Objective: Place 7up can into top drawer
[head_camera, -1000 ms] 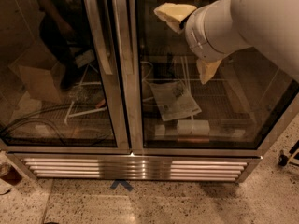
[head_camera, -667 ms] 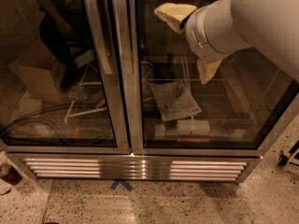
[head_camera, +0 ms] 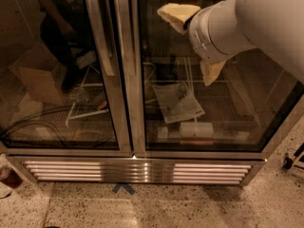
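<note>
Hanging unchanged high before the right glass door (head_camera: 237,122), the jaws stay spread apart, grasping nothing.

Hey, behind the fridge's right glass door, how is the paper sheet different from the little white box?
The paper sheet is printed and grey; the white box is plain. The paper sheet lies flat and askew; the white box sits square to the right door. The paper sheet covers more area than the white box. Both rest behind that glass, lower than the gripper, which is in front of the door's upper part.
</note>
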Tool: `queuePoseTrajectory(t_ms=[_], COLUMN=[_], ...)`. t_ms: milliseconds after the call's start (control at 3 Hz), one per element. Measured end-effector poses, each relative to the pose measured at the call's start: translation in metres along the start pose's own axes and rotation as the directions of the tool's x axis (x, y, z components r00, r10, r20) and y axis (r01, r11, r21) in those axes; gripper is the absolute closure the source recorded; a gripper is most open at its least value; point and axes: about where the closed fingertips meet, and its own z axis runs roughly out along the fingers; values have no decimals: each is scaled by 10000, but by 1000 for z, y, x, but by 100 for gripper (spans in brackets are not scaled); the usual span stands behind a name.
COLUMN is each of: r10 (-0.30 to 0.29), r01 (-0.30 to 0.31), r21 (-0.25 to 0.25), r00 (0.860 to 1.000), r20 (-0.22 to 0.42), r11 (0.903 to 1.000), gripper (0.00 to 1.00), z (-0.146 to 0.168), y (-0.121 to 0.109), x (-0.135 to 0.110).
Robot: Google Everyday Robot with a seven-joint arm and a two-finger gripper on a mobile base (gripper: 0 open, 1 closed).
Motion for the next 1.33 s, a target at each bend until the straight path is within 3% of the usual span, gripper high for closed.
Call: queuePoseTrajectory(t_ms=[333,667,1000,1333], r10=[-2,-1190,-3494,-6050], r01=[2,1188,3469,5970], r21=[0,113,741,1761], r00=[10000,9928,9367,7962], r20=[0,116,226,-101], r11=[10000,9929,9350,7827], gripper=[0,0,0,0], z=[0,0,-3,-7], y=[0,0,4,4], x=[0,3,7,5])
